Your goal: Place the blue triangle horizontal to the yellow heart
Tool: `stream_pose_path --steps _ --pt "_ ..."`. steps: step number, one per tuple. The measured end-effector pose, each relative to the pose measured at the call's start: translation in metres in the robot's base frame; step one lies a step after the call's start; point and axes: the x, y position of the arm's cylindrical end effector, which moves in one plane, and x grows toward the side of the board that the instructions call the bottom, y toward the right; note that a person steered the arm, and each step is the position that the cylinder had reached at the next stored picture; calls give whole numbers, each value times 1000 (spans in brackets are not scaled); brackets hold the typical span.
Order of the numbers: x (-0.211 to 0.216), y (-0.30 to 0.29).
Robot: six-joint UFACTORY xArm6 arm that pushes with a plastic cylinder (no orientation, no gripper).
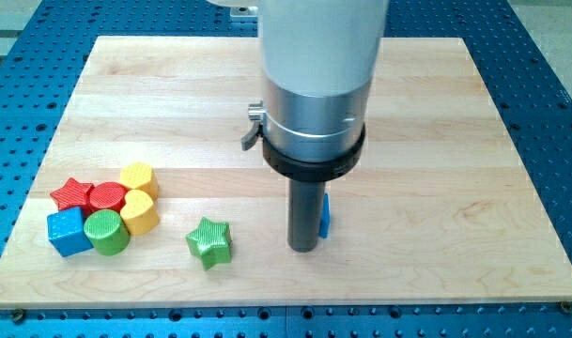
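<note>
The blue triangle [325, 214] shows only as a thin blue sliver right of my rod, mostly hidden behind it. My tip [303, 248] rests on the board just left of and touching or nearly touching that block. The yellow heart [140, 213] lies far to the view's left in a cluster of blocks, at about the same height in the view as the blue triangle.
Around the yellow heart sit a yellow hexagon [137, 176], a red star [71, 194], a red round block [106, 196], a blue cube [68, 232] and a green cylinder [106, 232]. A green star [209, 241] lies between the cluster and my tip. The wooden board [436, 113] has blue perforated table around it.
</note>
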Motion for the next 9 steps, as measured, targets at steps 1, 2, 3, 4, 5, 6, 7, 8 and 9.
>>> stream_pose_path --steps 1,2,3,4,5,6,7,8,9 --pt "0 19" --pt "0 41" --pt "0 63" --pt "0 82" --pt "0 102" --pt "0 124" --pt "0 145" --pt "0 166" --pt "0 187"
